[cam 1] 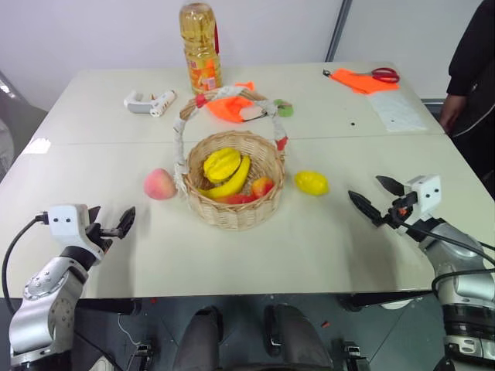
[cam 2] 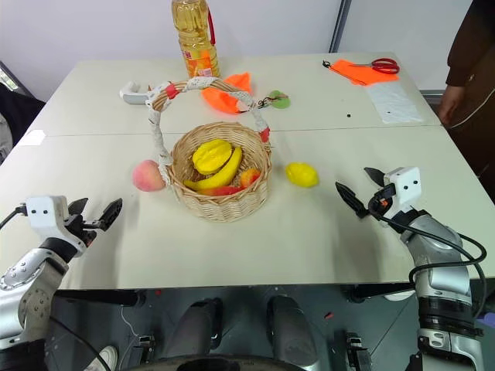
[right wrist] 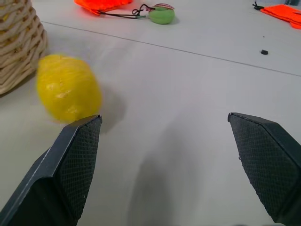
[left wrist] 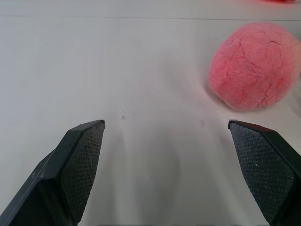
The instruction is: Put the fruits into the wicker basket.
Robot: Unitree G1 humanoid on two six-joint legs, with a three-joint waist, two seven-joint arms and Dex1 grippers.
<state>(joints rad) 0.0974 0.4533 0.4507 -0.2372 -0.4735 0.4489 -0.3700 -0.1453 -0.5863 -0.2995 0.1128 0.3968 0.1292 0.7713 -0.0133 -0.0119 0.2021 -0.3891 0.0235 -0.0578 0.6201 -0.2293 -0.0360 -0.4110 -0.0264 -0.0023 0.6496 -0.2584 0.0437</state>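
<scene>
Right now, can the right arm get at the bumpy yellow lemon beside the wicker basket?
Probably yes. The bumpy yellow lemon lies alone on the white table, apart from the round woven wicker basket, with bare tabletop between it and the open right gripper, which holds nothing.

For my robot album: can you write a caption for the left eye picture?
Open grippers, left and right, flank a wicker basket of fruit; peach and lemon wait outside.
</scene>
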